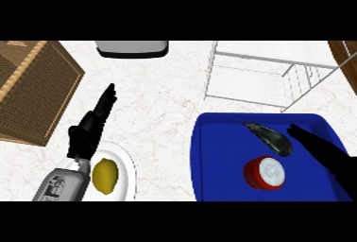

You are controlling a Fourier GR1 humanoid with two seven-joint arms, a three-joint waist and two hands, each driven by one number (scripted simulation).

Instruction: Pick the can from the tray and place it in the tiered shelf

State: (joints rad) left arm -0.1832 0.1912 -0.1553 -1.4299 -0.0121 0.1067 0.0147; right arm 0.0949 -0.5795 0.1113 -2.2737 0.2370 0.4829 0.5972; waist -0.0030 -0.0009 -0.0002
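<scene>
Can: the short red cylindrical can with a white top (266, 173) stands upright at the lower right of the frame, inside the flat blue rectangular tray (216, 160), not yet picked.
Right robot hand: the black right robot hand (322, 150) reaches in from the lower right edge over the tray, fingers straight and close together, just beside the can and holding nothing.
Left robot hand: the black left robot hand (90, 127) shows at centre left, fingers straight and pressed together, pointing up the frame, resting above the plate.
Risk, wrong pick: the dark green elongated vegetable (268, 138) lies close above the can and nearest the fingertips; a closing hand would likely catch it instead.
Risk, tipping: a sideways approach probably knocks the can over, and it would roll across the tray.
Risk, shelf: the white wire-frame tiered shelf (258, 78) at the upper right has thin bars; a carried can could strike one on entry.
Count: one can, one tray, one shelf, one vegetable, two robot hands.
Count, elsewhere: one white round plate (125, 163) with one yellow lemon (105, 176) at lower left, one brown woven basket (31, 90) at upper left, one grey appliance (132, 48) at top centre, all on the white marble counter (160, 104).
</scene>
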